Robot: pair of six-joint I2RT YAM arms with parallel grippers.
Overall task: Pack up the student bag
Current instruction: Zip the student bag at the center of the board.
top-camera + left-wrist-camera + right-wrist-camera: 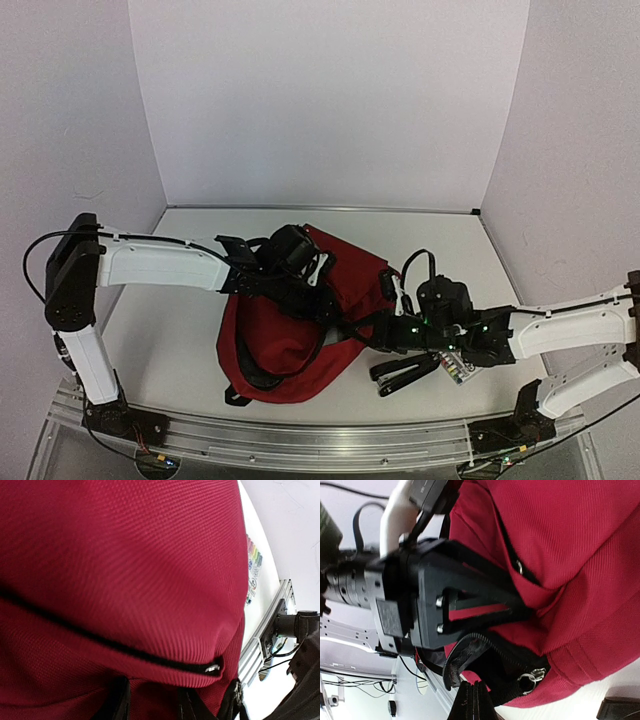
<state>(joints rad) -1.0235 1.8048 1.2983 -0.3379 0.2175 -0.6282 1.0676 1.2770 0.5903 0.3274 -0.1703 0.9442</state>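
Note:
The student bag (290,340) is a big dark red backpack lying in the middle of the table. My left gripper (322,298) reaches onto it from the left. In the left wrist view red fabric (125,570) fills the frame, crossed by a black zipper with its metal pull (212,669). The left gripper (155,697) has its fingers (117,704) part open against that fabric. My right gripper (380,335) is at the bag's right side. Its fingers (467,702) are pressed together, shut, just under the bag's black zipper edge (457,662) and near a ring-shaped pull (532,676).
A black stapler (405,375) and a colourful flat pack (455,368) lie on the table to the right of the bag, under the right arm. An aluminium rail (330,440) runs along the near edge. White walls close the back and sides.

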